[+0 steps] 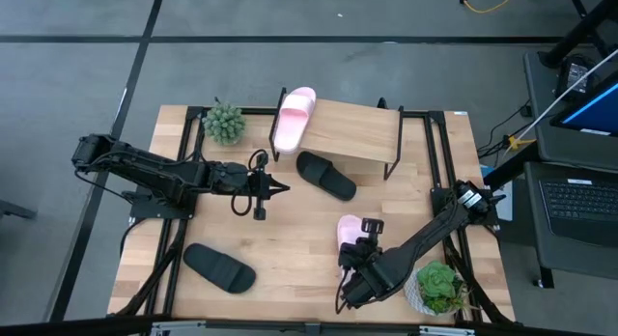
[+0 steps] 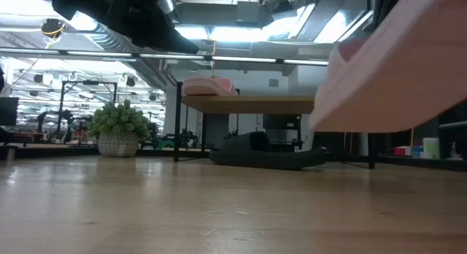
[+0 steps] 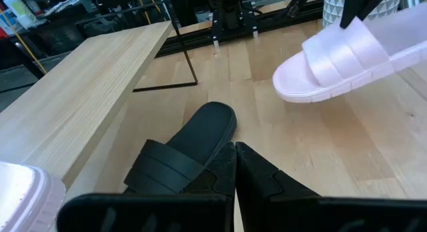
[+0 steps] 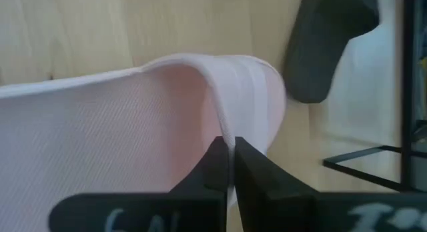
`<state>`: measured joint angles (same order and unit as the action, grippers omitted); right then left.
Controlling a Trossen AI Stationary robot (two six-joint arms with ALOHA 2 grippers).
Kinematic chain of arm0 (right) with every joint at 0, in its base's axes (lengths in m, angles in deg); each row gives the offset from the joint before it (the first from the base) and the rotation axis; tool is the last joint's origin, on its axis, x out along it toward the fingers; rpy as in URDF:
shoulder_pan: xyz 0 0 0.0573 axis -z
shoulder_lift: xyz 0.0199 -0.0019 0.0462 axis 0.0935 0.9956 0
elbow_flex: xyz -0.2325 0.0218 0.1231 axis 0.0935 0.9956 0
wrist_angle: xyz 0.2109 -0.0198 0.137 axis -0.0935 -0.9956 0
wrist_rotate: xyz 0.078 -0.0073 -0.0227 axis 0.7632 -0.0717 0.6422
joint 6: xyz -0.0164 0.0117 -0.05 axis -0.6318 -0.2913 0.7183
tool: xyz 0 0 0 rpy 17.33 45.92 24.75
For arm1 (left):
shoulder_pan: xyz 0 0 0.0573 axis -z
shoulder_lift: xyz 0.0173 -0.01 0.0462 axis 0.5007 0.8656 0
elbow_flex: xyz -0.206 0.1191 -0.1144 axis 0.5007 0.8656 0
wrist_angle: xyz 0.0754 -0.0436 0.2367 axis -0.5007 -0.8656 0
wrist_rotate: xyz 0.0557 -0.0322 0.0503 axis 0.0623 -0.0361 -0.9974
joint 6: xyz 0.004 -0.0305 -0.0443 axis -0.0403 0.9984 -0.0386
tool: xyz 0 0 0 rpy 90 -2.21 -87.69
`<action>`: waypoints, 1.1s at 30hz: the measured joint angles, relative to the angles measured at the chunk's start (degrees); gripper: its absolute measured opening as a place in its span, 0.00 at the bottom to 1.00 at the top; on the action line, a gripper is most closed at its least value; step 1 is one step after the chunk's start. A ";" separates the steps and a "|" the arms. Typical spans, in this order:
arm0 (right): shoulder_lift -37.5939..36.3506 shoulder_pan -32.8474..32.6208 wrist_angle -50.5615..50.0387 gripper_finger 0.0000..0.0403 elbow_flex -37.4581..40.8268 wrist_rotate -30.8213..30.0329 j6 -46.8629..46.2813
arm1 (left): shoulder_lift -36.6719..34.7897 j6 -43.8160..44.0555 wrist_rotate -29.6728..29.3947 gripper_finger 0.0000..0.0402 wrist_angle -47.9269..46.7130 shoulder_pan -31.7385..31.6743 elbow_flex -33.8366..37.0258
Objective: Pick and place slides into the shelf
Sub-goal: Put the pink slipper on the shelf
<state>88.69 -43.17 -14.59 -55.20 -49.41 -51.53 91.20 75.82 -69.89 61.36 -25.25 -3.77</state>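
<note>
A pale pink slide (image 1: 293, 119) lies on the left end of the shelf (image 1: 357, 133), a light plank on thin black legs at the table's far side. One black slide (image 1: 325, 175) lies flat on the table just in front of the shelf, another (image 1: 219, 266) at the near left. My right gripper (image 1: 359, 247) is shut on a second pink slide (image 1: 349, 229), which is in the air near the table's near right. My left gripper (image 1: 280, 188) hovers shut above the table, left of the middle black slide (image 3: 193, 142), and touches nothing. My right gripper pinches the thin edge of the pink slide's strap (image 4: 225, 129) between its two fingers, one finger on the footbed side and one on the strap's outer side. The fingers slant steeply down. The slide (image 2: 394, 71) hangs tilted, clear of the table.
A potted plant (image 1: 224, 124) stands at the far left beside the shelf, and another (image 1: 436, 286) at the near right, close to my right arm. Bare wood lies between the two black slides. Black frame rails (image 1: 436, 162) run along the table's sides.
</note>
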 joint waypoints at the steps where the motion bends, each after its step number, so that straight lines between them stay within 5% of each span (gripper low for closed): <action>1: 0.00 0.00 -0.70 0.03 -0.65 -0.23 -0.05 | 0.00 -0.01 0.00 0.00 0.01 -0.02 0.00; 10: -0.02 -0.02 -6.53 0.03 -5.70 -1.94 0.66 | 0.00 0.06 0.00 0.00 -0.01 0.00 -0.01; 33: -0.83 5.68 -6.22 0.03 -16.65 -13.42 19.64 | 0.00 1.56 0.00 0.00 0.02 0.00 -0.01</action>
<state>87.85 -37.49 -20.81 -71.85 -62.82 -31.89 91.20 77.38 -69.89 61.38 -25.25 -3.78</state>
